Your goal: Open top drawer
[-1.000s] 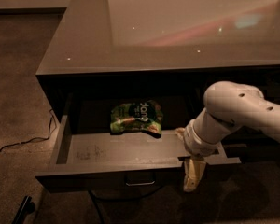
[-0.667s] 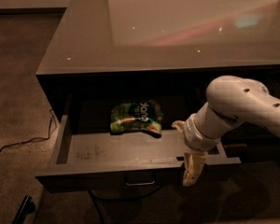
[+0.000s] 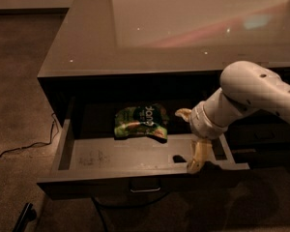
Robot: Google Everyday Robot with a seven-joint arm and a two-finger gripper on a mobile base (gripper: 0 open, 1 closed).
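The top drawer (image 3: 111, 157) is pulled out from under the glossy counter, and its scuffed grey floor shows. Its small loop handle (image 3: 145, 185) sits at the centre of the dark front. A green snack bag (image 3: 141, 122) lies at the back of the drawer. My gripper (image 3: 190, 138), on the white arm coming from the right, hangs over the drawer's right part. It is open, with one cream fingertip (image 3: 183, 113) up near the bag and the other (image 3: 195, 162) down at the drawer's front edge. It holds nothing.
The grey counter top (image 3: 183, 28) spans the upper view. More dark drawer fronts (image 3: 261, 134) lie to the right, behind the arm. A cable (image 3: 19, 146) runs over the brown carpet at left. A dark object (image 3: 25, 215) lies at the bottom left.
My gripper has risen and drawn back a little from the drawer's front edge. The drawer stays pulled out and the bag has not moved.
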